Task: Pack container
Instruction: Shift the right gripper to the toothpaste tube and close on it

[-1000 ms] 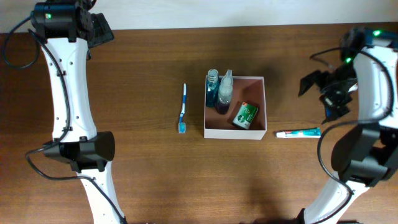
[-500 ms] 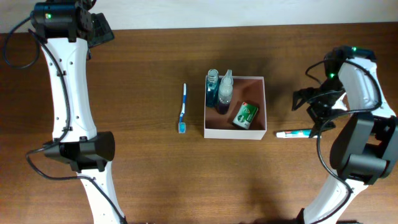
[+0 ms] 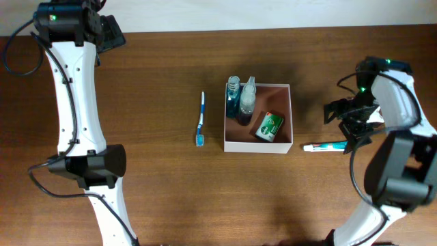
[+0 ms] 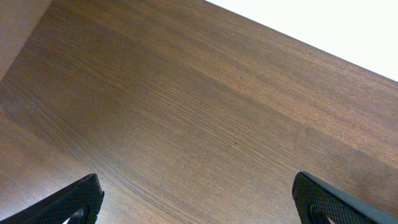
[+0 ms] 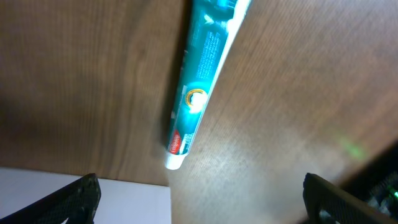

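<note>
While two bottles point(image 3: 234, 96) and a green box point(image 3: 270, 126) sit in the container point(image 3: 258, 146), the toothbrush point(image 3: 201, 119) and the toothpaste point(image 3: 328, 145) lie outside on the table; the left gripper point(image 4: 202, 204) and the right gripper point(image 3: 348, 123) have jaws apart, empty.

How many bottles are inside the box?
2. A blue bottle is in the overhead view's top-left corner of the box. A darker bottle with a clear top is right beside it. Nothing seems to hide another.

The overhead camera looks straight down on the whole table point(image 3: 157, 82). The left wrist camera hangs high above bare wood near the table's far left edge. The right wrist camera looks closely at the toothpaste tube point(image 5: 200, 87), which overhead also shows, just right of the container point(image 3: 258, 146).
</note>
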Motion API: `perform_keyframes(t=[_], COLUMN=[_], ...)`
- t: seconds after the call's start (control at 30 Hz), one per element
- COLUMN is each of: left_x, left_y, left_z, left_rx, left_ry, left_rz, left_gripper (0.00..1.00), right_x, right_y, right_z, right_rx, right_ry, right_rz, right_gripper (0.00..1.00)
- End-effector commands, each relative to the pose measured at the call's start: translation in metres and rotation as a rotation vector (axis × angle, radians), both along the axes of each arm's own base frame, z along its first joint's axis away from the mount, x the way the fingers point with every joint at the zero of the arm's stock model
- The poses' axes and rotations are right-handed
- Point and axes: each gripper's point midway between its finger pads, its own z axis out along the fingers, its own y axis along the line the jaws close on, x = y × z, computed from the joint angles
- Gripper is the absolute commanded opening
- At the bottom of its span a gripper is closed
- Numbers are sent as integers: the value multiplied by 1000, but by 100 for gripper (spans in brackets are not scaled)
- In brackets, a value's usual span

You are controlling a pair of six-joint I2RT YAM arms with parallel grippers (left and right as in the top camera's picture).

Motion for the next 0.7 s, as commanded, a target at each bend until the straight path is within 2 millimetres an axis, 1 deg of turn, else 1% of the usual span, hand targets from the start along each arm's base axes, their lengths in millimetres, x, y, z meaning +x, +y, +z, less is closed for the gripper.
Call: perform_keyframes(t=[0.0,0.1,0.2,0.4,0.53,0.67], left_x=[0,0,0,0,0,0], left_y=[3,3,3,3,3,3], left_z=[-4,-4,-4,-4,-4,-4], left_rx=[-5,-5,-5,-5,-5,-5], left_ry=[6,6,6,6,7,7], left_rz=[14,14,14,14,14,14], left_gripper=[99,99,99,99,99,100], right_x=[-12,-11,-1,10,11,11], right_y=[1,8,11,7,2,1], right_z=[9,-3,-9,-13,-16,-25], right_rx=[-26,-1,14,-8,-40,-52], right_ry=[-51,-116,-180,-227,-217,-221], right_rz=[40,34,31,29,-56,-114], right_gripper=[99,99,99,99,99,99])
